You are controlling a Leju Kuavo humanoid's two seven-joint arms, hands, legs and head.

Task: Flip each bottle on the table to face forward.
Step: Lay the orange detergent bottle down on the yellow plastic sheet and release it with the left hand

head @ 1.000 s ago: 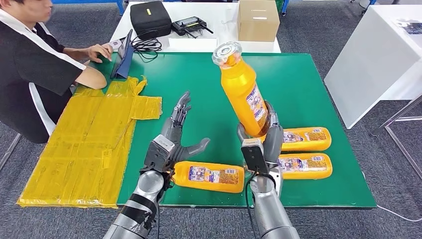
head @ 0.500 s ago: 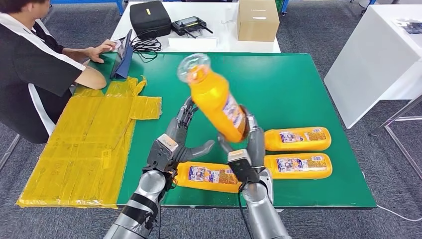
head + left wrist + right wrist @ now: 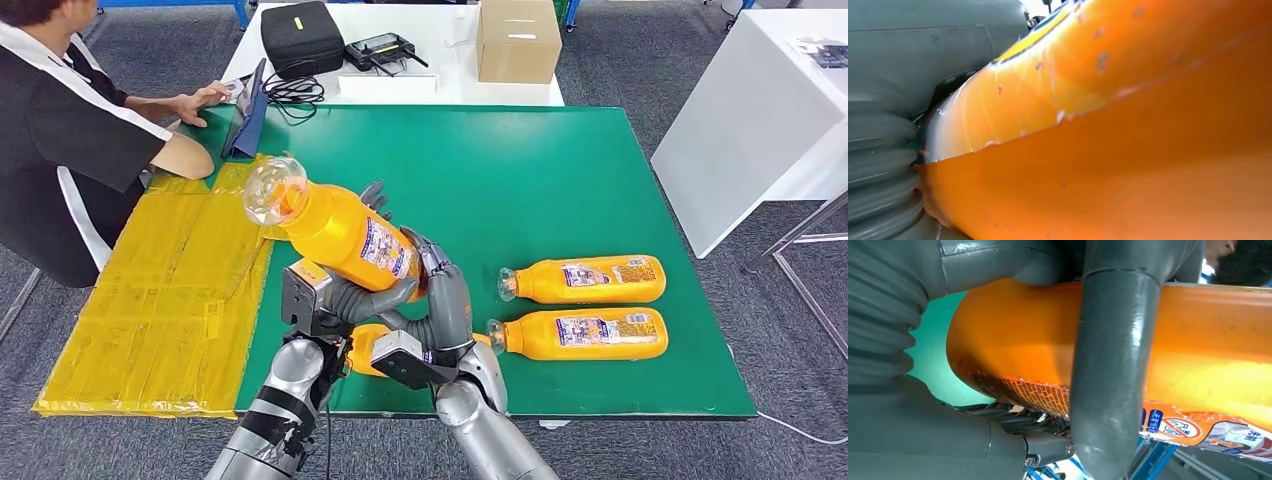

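- You have the right hand (image 3: 440, 300) wrapped around the base end of an orange bottle (image 3: 345, 235), holding it up off the green table (image 3: 560, 170); the bottle lies tilted, its clear cap end pointing up and to the robot's left, over the yellow sheet (image 3: 170, 290).
- In the right wrist view you see a thick grey finger (image 3: 1113, 365) crossing the bottle's orange body, with the torn label edge just beside it.
- Your left hand (image 3: 345, 295) sits under the same bottle; its thumb reaches up against the bottle's underside and its fingertips show past the far side; you cannot tell from these pictures whether it grips the bottle or only touches it.
- The left wrist view puts the orange body (image 3: 1128, 130) right against the grey hand cover.
- A second bottle (image 3: 368, 358) lies flat near the table's front edge, mostly hidden behind both hands.
- Two more bottles lie flat to the right, side by side, labels up, caps pointing left: the far one (image 3: 590, 279) and the near one (image 3: 585, 333).
- A person (image 3: 70, 140) sits at the table's left, one hand by a tablet (image 3: 248, 125); a cardboard box (image 3: 517, 40) and a black case (image 3: 302, 38) stand on the white table behind.
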